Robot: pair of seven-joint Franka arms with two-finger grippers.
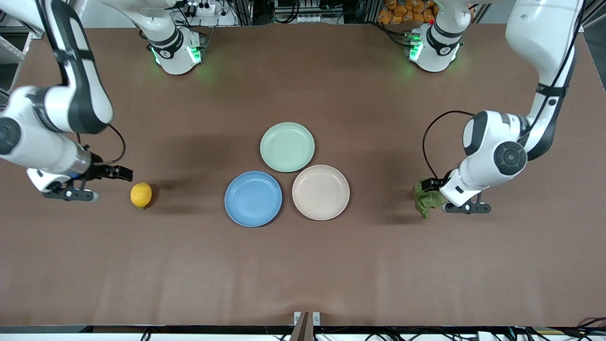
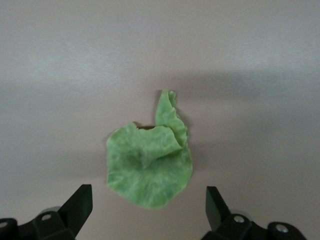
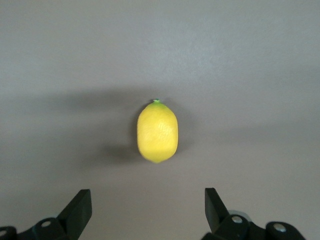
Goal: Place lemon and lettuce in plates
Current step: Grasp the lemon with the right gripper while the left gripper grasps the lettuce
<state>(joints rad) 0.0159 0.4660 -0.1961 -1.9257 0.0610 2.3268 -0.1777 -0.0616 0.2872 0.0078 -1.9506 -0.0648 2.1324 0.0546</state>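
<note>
The yellow lemon (image 1: 141,195) (image 3: 157,131) lies on the brown table toward the right arm's end. My right gripper (image 1: 113,184) (image 3: 147,200) hovers well above it, open, with the lemon ahead of its fingertips. The crinkled green lettuce (image 1: 426,199) (image 2: 150,162) lies toward the left arm's end. My left gripper (image 1: 439,195) (image 2: 148,199) is open well above it, touching nothing that I can see. A blue plate (image 1: 253,199) and a beige-pink plate (image 1: 321,192) sit side by side mid-table, both bare.
A pale mint-green plate (image 1: 287,147) sits just farther from the front camera than the other two, touching them. Bare brown table lies between each fruit or leaf and the plates.
</note>
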